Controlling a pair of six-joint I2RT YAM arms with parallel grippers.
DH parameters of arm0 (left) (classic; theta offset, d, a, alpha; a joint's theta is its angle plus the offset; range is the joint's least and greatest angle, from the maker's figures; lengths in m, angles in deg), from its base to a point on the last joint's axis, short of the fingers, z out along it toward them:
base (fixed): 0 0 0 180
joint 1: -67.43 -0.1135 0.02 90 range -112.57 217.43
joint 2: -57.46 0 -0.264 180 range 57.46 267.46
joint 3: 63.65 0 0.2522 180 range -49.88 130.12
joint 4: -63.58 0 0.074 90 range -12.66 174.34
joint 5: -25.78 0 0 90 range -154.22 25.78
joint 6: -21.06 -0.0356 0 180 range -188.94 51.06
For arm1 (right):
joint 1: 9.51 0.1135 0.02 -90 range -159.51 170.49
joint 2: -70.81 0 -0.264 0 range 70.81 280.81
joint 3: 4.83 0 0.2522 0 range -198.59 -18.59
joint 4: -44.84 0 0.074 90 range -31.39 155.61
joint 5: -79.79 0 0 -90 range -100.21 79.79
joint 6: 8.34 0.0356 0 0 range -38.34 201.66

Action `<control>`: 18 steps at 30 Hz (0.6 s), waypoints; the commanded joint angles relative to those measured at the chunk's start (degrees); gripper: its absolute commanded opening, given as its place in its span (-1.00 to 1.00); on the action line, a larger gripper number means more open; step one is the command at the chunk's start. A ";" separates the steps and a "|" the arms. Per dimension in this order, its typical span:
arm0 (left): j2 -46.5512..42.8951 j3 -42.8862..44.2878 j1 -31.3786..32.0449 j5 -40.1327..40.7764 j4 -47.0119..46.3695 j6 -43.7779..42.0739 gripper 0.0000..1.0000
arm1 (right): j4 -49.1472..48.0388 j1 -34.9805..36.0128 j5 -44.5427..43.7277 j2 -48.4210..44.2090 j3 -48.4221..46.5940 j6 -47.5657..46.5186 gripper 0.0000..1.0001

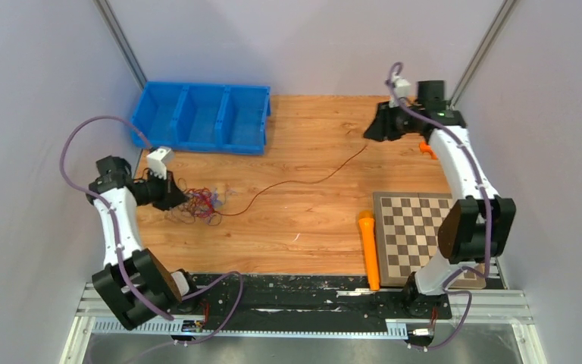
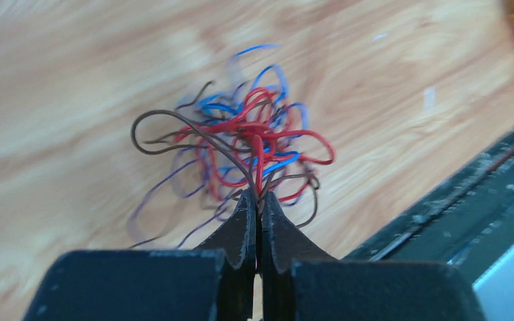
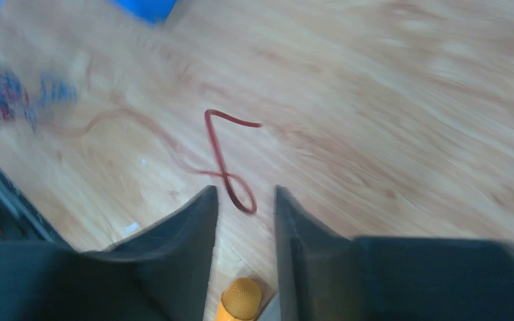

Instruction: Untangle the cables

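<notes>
From above, the cables sit bunched in a small knot on the left of the tabletop, just in front of the blue bin. The left gripper is right at the knot's edge, anchoring it by the look of things. One reddish-brown cable runs out of the bunch and across the wood toward the right gripper at the far right, well apart from the knot. That long line reads like a strand being drawn free. The chessboard and orange stick lie by the right arm's base, out of the way. Over to the left wrist: the left gripper is clamped tight on a red and a dark strand of the cables, with red, blue, purplish and dark loops bunched just ahead. Now the right wrist: the right gripper has its jaws parted with nothing pinched between them, and the curled end of the reddish-brown cable is in the air just ahead. My read is that this strand is nearly out and the rest of the knot is not yet worked.
</notes>
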 commanded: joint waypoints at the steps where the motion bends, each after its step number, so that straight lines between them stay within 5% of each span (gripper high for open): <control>1: -7.87 1.85 12.79 -13.29 -5.79 16.27 -1.00 | 4.73 12.84 6.12 3.73 0.29 -5.18 0.23; 2: -10.25 1.19 14.62 -13.24 -8.87 23.07 -1.00 | 4.75 14.51 8.38 3.85 0.45 -4.86 0.55; 4: -13.07 -0.62 20.95 -12.68 -20.32 32.36 -1.00 | 3.98 17.99 13.03 3.97 0.61 -3.88 0.81; 11: -13.03 -2.83 29.85 -12.99 -35.94 53.02 -1.00 | -7.29 31.60 18.25 7.38 1.31 5.76 0.89; 18: -12.83 -5.94 34.02 -11.94 -45.97 60.26 -1.00 | -25.68 38.97 24.74 11.78 4.18 20.99 1.00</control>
